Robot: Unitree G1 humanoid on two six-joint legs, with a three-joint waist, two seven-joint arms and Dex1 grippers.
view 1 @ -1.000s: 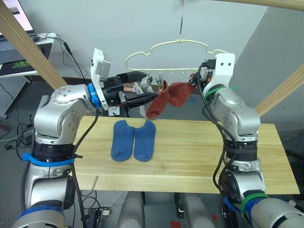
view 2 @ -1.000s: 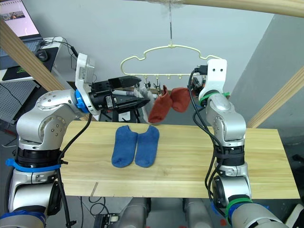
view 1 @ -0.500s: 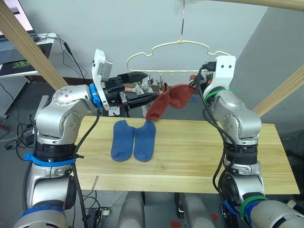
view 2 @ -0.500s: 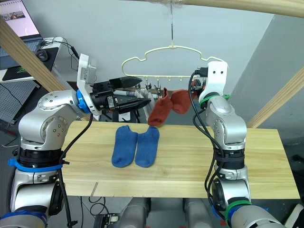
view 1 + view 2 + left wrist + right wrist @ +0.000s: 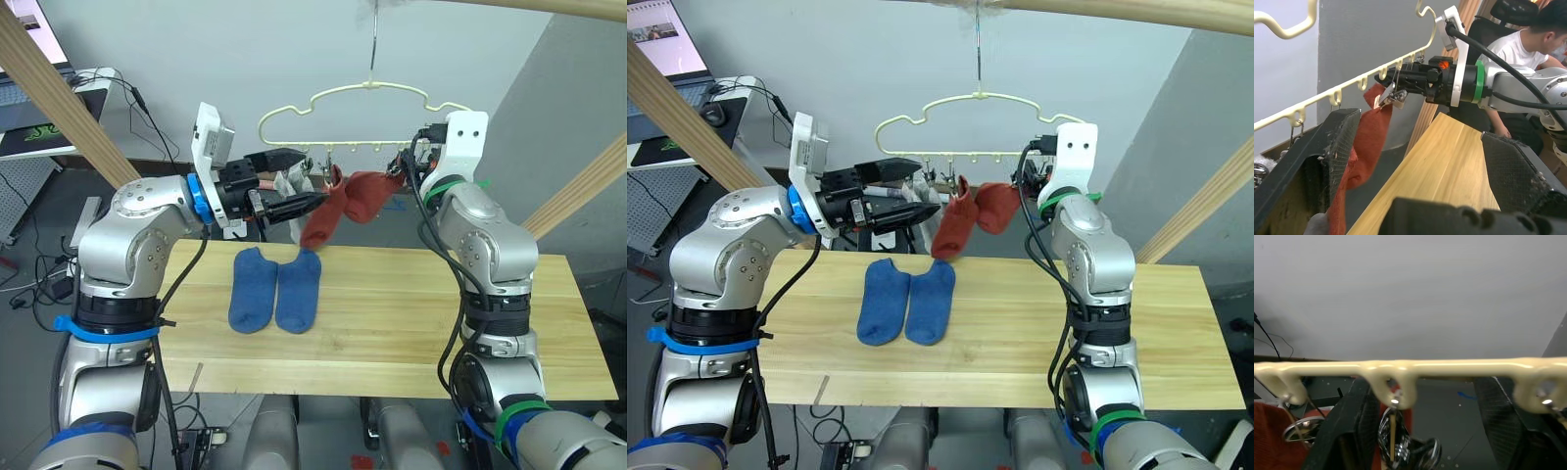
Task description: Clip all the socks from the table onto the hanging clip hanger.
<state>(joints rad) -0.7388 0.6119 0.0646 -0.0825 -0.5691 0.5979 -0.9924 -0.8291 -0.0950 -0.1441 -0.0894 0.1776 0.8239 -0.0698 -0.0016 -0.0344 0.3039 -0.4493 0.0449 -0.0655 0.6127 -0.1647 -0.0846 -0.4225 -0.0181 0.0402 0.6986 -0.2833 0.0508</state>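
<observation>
The pale yellow clip hanger hangs by its hook above the table. Two blue socks lie side by side on the wood. One brick red sock dangles from a silver clip. A second red sock hangs beside it. Grey socks hang further left. My left gripper is open, and the dangling red sock runs along one of its fingers. My right gripper is at the hanger's bar, its fingers apart on either side of a clip.
Round wooden poles slant past both sides of the table. A desk with a laptop and cables stands at the far left. A seated person shows behind the right arm in the left wrist view.
The hanger has swayed slightly to the right and back. Both arms and all the socks stay where they were.
</observation>
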